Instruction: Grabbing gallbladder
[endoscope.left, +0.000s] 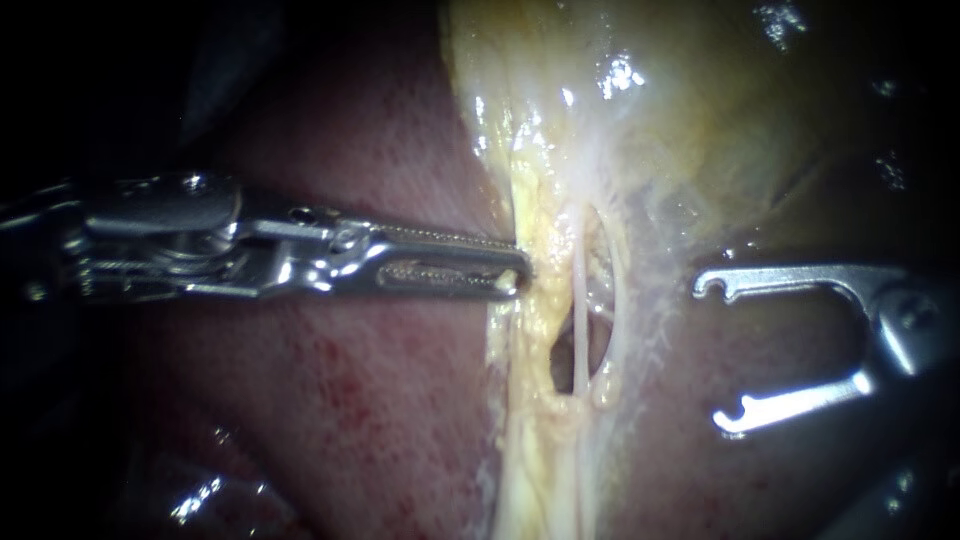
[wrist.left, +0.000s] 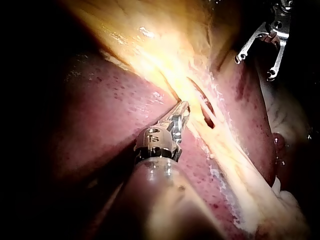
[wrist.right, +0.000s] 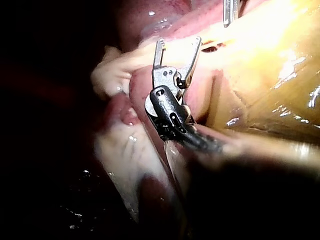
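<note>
Gallbladder (endoscope.left: 700, 110) is lying at the upper right of the endoscope view, with liver (endoscope.left: 350, 400) spreading across the lower left.
Left instrument (endoscope.left: 515, 270) is coming in from the left, its jaws pinching the edge of the pale band (endoscope.left: 520, 440) below the gallbladder. Right instrument (endoscope.left: 718, 352) is hovering at right with its jaws gaping, gripping nothing, beside a thin tube (endoscope.left: 580, 320).
</note>
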